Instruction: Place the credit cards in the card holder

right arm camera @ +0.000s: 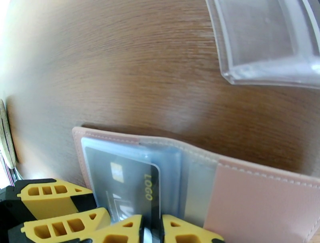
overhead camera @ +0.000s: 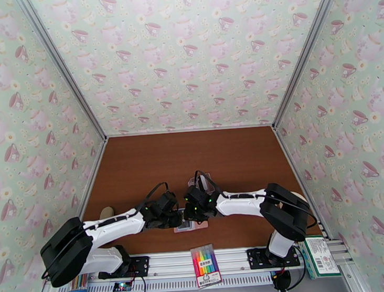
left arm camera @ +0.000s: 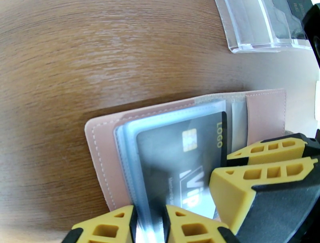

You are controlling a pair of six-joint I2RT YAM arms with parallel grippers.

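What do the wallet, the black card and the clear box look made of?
The card holder: pink leather or faux leather, matte, stitched edges; its inner sleeves look like soft clear plastic. The credit card: stiff dark plastic, slight sheen, gold chip and lettering. The clear box: hard transparent plastic, perhaps acrylic, bright glints on edges.

1. The fingers (left arm camera: 108, 228) are yellow, with black backing.
2. The card holder (left arm camera: 100, 160), just ahead of the fingers, is pink outside with pale stitching. Its inner sleeves are translucent blue-grey.
3. The credit card (left arm camera: 176, 160), beside the fingers, is black-grey with a gold chip, gold "LOGO" and white "VIP".
4. The table (left arm camera: 100, 52), beyond the fingers, is brown wood grain.
5. The clear box (left arm camera: 256, 24), farther past the fingers, is colourless and transparent.
6. The walls (overhead camera: 185, 49) are pale green with a pink teacup-and-teapot print.
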